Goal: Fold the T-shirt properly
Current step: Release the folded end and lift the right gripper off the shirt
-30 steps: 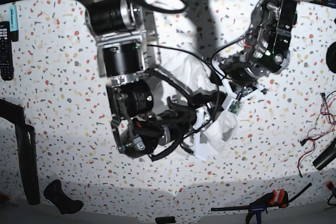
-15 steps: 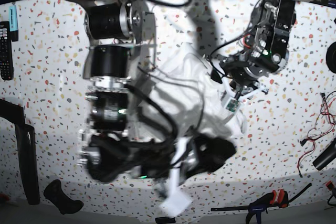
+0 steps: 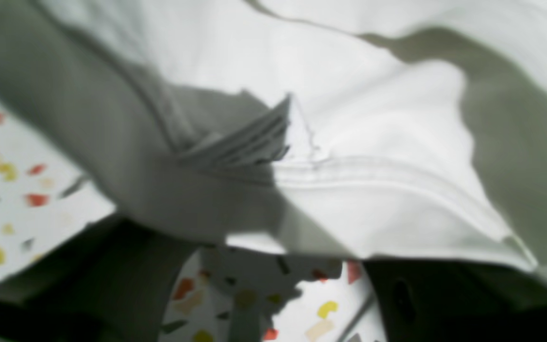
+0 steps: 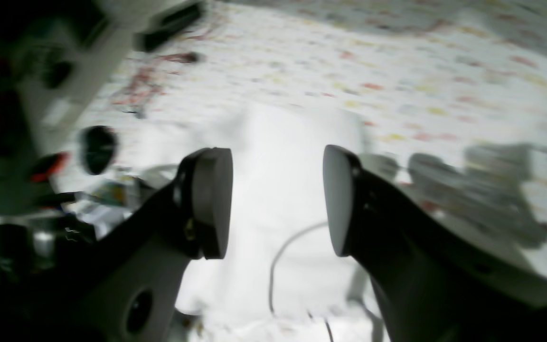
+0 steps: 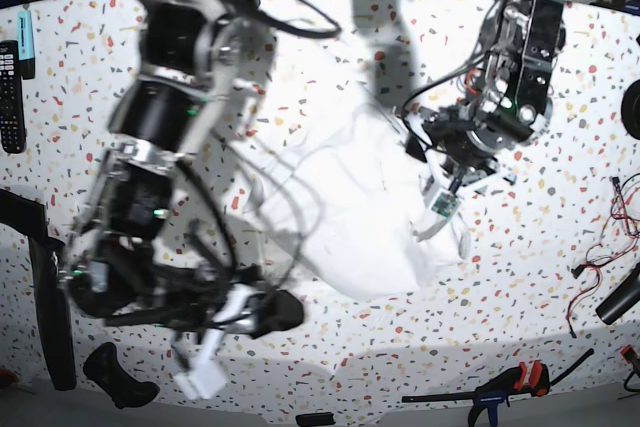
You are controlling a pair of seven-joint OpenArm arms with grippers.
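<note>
The right gripper [image 4: 277, 204] has swung off the T-shirt [image 5: 350, 207] toward the table's [image 5: 560, 77] near-left side, jaws apart and empty. The left gripper [image 5: 450, 182] holds its place at the crumpled shirt's right edge; cloth hides its jaws, so their grip cannot be told. A remote [image 5: 10, 97] lies far left, a clamp [image 5: 500, 387] along the front edge

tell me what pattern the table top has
White with small scattered flecks of red, yellow and dark grey, terrazzo-like; the table top shows it best in the base view.
</note>
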